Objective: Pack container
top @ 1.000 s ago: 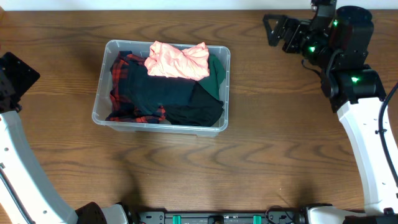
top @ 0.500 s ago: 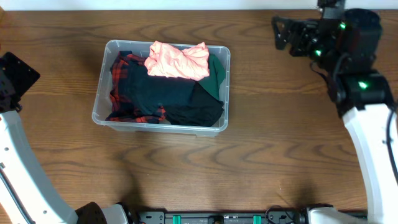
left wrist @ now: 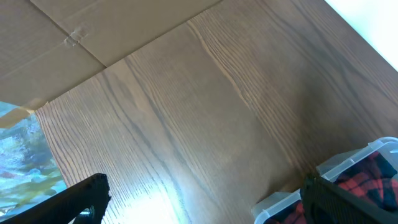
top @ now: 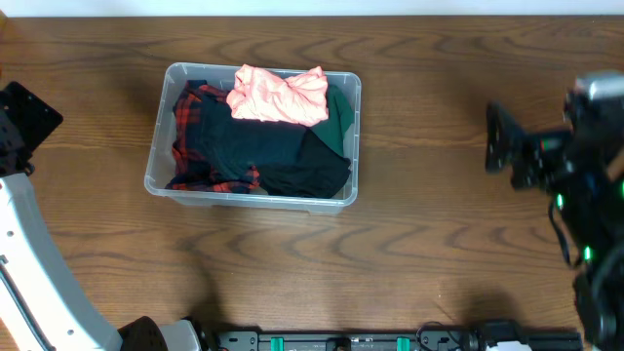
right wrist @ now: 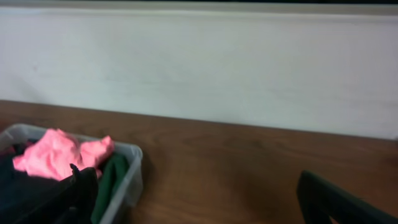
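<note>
The clear plastic container (top: pixel 255 200) sits on the wooden table, left of centre. It holds a pink garment (top: pixel 278 95) on top of black clothing (top: pixel 263 146), a red plaid shirt (top: pixel 195 107) and a green garment (top: pixel 339 117). My left gripper (top: pixel 29 117) is open and empty at the table's far left edge, apart from the container. Its wrist view shows the gripper (left wrist: pixel 205 205) and a container corner (left wrist: pixel 348 165). My right gripper (top: pixel 495 148) is open and empty, well to the right of the container and blurred. Its wrist view shows the gripper (right wrist: pixel 205 199) facing the white wall, with the container (right wrist: pixel 130 171) and the pink garment (right wrist: pixel 56 152) off to the left.
A white wall (right wrist: pixel 199 68) runs behind the table's far edge. Flat cardboard (left wrist: pixel 93 31) lies beyond the table's left side. Bare wood (top: pixel 419 244) lies between the container and the right arm.
My right arm has swung from the back right corner toward the front, along the right side. The container, the clothes and the left arm have not moved.
</note>
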### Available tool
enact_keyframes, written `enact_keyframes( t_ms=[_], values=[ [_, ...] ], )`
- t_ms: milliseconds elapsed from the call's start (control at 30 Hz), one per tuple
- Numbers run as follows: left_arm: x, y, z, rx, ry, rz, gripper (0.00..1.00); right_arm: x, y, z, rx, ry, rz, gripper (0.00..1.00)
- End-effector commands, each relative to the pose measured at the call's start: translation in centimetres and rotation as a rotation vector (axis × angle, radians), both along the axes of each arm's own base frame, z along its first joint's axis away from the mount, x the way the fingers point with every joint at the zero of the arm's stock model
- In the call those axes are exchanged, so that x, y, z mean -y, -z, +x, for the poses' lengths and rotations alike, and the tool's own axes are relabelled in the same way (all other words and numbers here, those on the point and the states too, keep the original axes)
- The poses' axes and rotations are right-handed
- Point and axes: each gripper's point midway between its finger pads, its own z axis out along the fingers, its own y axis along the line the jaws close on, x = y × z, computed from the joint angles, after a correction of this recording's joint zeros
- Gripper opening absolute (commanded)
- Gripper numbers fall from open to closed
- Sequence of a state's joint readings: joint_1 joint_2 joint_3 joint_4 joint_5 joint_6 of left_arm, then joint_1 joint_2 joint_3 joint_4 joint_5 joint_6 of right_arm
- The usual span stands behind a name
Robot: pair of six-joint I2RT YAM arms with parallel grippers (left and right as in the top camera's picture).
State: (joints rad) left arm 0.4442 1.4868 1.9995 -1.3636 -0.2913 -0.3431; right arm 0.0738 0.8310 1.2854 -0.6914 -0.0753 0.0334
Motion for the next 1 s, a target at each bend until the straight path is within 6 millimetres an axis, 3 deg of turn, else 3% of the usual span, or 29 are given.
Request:
enact_keyframes(
  t_ms=[0,200,400,633,967],
  values=[
    [-0.3,-0.1,-0.1,-0.002,-0.012,0.006,0.98,1.0,1.4,-2.7,0.034,0.037,-0.049,0.99],
    [-0.3,-0.1,-0.1,-0.001,-0.012,0.006,0.98,1.5,4.2,-7.7,0.142,0.047,-0.041,0.99],
    [-0.3,-0.1,-0.1,-0.002,-0.012,0.006,0.98,1.9,7.1,-10.4,0.196,0.062,-0.037,0.99],
    [-0.3,-0.1,-0.1,-0.002,-0.012,0.006,0.98,2.0,10.1,-11.3,0.242,0.064,-0.028,0.99],
    [-0.3,-0.1,-0.1,-0.001,-0.012,0.006,0.98,1.8,13.6,-9.3,0.177,0.059,-0.034,0.99]
  ],
)
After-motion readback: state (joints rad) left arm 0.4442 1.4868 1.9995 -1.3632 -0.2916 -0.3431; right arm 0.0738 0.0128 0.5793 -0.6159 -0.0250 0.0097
